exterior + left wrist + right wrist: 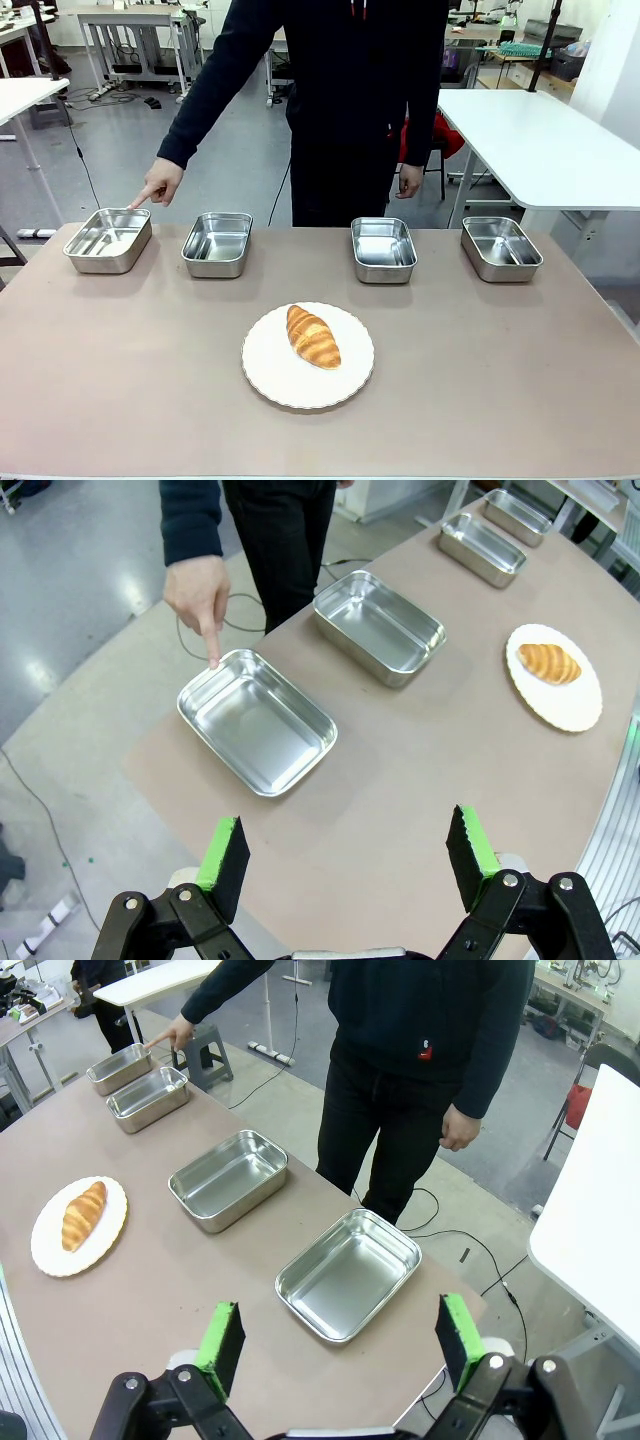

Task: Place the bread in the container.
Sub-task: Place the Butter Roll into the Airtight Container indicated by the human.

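The bread (313, 337), a golden-brown croissant, lies on a round white plate (270, 380) at the middle front of the table. Along the far edge stand several shiny steel pans. A person's finger (135, 203) points at the rim of the leftmost one, the container (108, 240). In the left wrist view my left gripper (347, 865) hangs open above the table's end, with the container (257, 720) just ahead and the bread (548, 663) farther right. My right gripper (338, 1345) is open over the opposite end, near the closest pan (350, 1275); the bread (83, 1215) lies to its left.
Three more steel pans (217, 244) (383, 249) (500, 247) line the far edge. The person in dark clothes (340, 100) stands at the far side, the other hand (408, 180) hanging down. A white table (540, 140) stands behind on the right.
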Robot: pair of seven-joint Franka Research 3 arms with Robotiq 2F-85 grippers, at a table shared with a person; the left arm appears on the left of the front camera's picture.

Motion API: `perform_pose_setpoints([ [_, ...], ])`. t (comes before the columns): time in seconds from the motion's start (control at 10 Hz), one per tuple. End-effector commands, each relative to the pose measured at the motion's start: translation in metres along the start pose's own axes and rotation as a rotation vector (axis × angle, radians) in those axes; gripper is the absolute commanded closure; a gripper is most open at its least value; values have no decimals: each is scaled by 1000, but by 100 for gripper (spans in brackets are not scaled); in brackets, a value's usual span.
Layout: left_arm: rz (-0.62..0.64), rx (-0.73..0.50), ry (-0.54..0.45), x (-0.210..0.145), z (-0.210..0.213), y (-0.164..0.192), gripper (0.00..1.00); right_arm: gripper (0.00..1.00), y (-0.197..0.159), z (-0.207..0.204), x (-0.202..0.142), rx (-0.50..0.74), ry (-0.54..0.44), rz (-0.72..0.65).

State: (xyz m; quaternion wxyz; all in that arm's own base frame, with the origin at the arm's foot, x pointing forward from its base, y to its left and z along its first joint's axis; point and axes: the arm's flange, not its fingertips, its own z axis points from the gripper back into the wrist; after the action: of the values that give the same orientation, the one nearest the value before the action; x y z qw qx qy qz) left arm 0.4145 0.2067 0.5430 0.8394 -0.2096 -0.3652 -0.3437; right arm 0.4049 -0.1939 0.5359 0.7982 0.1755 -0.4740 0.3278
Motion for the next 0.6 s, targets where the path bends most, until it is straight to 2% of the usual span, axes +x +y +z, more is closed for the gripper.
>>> perform_pose_setpoints([
  [0.0,-13,-5,-1,-1,1,-1,0,0,0,1,0,4,-4,4],
  [0.2,0,0,0,0,0,0,0,0,0,1,0,4,-4,4],
  [0.3,75,-8,11,13,-9,-11,0,0,0,1,0,4,-4,4],
  [0.4,79,5,59,28,-25,-30,0,0,0,1,0,4,-4,4],
  [0.5,183,99,134,44,-49,-49,0,0,0,1,0,4,-4,4],
])
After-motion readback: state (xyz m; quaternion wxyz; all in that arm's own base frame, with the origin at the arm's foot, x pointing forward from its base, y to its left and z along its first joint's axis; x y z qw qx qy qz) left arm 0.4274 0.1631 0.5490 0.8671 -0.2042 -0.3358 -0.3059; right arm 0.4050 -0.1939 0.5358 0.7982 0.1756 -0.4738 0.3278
